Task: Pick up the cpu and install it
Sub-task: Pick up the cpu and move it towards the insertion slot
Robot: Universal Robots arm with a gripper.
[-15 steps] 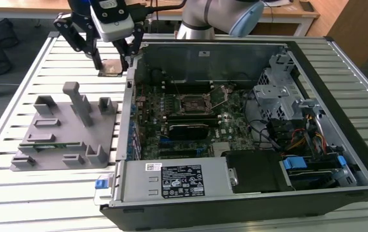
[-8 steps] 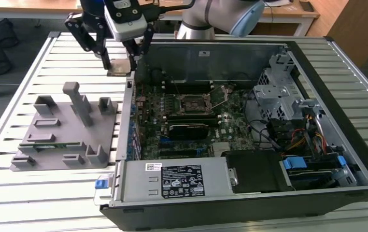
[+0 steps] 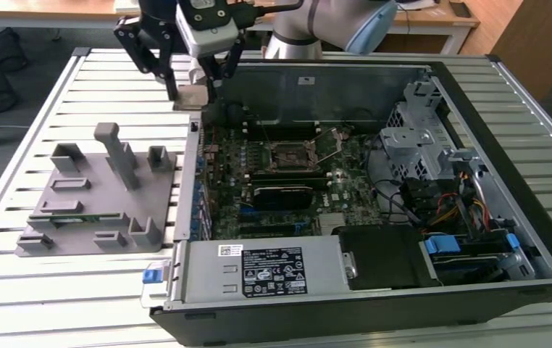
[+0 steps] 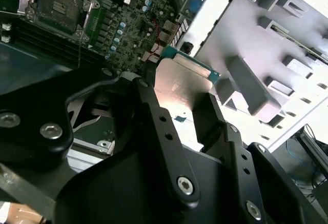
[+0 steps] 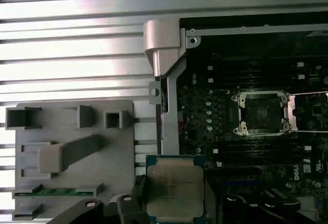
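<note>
Cpu [image 3: 192, 98] clamped by opposite edges between the fingers of the gripper [image 3: 194, 87], held aloft.
Hangs toward the exterior view's upper left, over the corner of the case [image 3: 353, 80] wall, between holder [image 3: 102, 196] and socket [image 3: 290, 154], apart from both. Sits flat in the grip, square, with no long axis. Shows its metal lid [image 5: 175, 193] in the first wrist view, with faint print too small to read.

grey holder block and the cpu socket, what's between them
First wrist view: the case's metal side wall and a strip of motherboard lie between holder block and socket.
</note>
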